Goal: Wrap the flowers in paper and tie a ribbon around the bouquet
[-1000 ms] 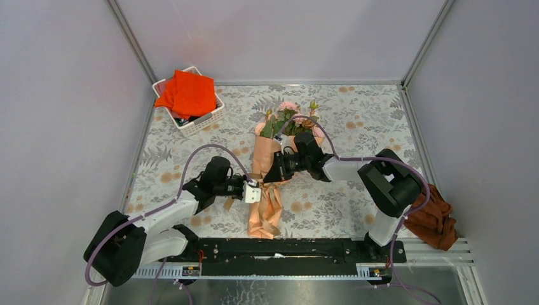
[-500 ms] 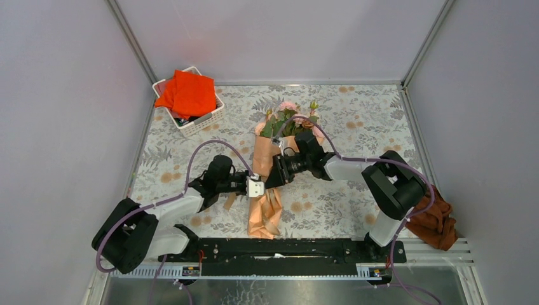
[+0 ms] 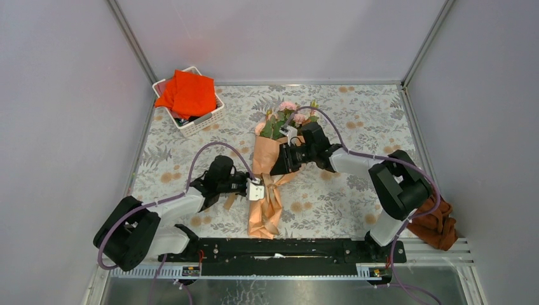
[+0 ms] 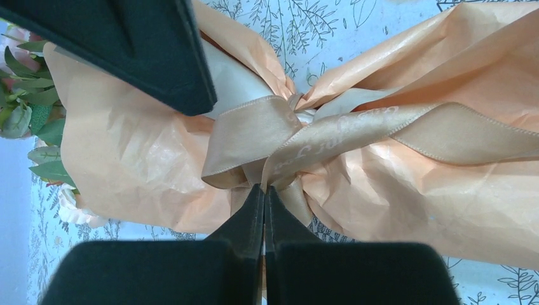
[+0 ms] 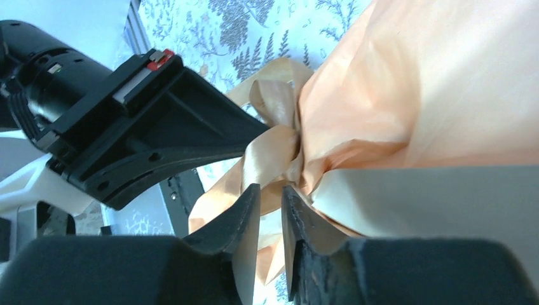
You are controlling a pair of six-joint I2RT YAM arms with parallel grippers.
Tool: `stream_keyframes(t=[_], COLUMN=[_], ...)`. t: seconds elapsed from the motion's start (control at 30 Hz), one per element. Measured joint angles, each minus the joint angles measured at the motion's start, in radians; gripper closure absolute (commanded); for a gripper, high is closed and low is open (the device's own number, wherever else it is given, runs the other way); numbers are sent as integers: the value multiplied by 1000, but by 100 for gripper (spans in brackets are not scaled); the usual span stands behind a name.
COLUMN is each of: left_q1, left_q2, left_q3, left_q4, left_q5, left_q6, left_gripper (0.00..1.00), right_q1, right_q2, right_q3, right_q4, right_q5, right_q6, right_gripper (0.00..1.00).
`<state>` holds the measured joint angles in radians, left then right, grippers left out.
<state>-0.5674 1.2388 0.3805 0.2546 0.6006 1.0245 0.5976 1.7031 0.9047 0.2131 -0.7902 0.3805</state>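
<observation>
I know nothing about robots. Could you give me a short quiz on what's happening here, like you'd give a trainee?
1. True or false: the shiny tan ribbon already circles the crinkled peach-orange paper wrap.
2. What lies atop the white slatted basket? A) bright orange-red cloth B) a teapot C) scissors
3. Which arm's tool is pinched shut on the ribbon at its knot?
Key: 1 true; 2 A; 3 the left tool.

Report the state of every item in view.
Peach-orange paper sheet: wrapped into cone, cinched midway.
Tan satin ribbon: knotted around paper.
Small pink roses: lying wrapped.
Left end effector: shut on ribbon.
Right end effector: narrowly parted around ribbon, grip unclear.
White plastic basket: holds orange-red cloth.
Rust-brown cloth: crumpled.
</observation>
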Motion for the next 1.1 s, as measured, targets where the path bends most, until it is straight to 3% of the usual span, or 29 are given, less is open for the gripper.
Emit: stream_keyframes(t=[0.23, 0.63, 0.87, 1.1], left_q1=[0, -5, -5, -5], left_q2=[11, 31, 32, 47], left_q3=[0, 0, 0, 0], left_q4=[3, 16, 27, 33], left_q5=[-4, -4, -11, -23], left_q6=[0, 0, 1, 18], left_gripper=[100, 100, 100, 100], right_q1=[14, 37, 37, 37], right_q2=[86, 141, 175, 178], right_q3=[48, 40, 41, 45], right_q4=[-16, 192, 172, 130], right_q5=[47, -70, -86, -95], right_q6=[-21, 83, 81, 60], right_gripper=[80, 80, 79, 66])
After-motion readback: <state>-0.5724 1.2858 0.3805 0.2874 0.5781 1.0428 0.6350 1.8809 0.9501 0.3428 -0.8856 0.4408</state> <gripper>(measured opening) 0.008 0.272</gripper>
